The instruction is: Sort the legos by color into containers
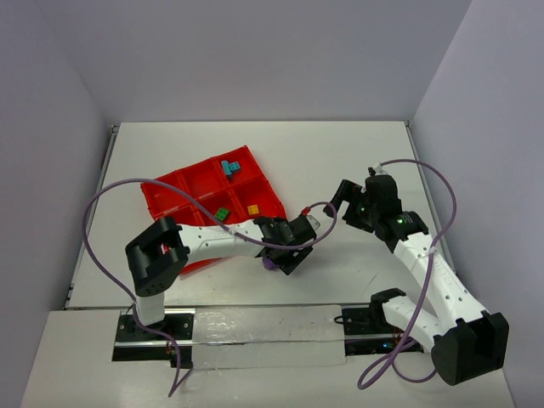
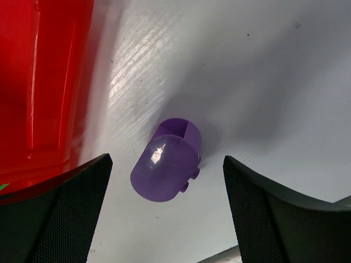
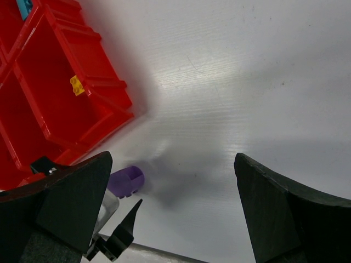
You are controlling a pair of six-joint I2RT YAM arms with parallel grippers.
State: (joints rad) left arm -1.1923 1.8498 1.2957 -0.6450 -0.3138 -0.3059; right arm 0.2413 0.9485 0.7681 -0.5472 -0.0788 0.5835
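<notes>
My left claw (image 2: 165, 183) hangs unclenched at mid-frame, the purple brick (image 2: 166, 163) lying loose within its span; my right claw (image 3: 173, 164) gapes wide, gripping nothing.

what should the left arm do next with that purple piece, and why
Probably lower the left gripper and close on the purple piece. The piece lies on the table between the open fingers, which do not touch it, and it is just outside the red tray, so it is not yet sorted.
</notes>
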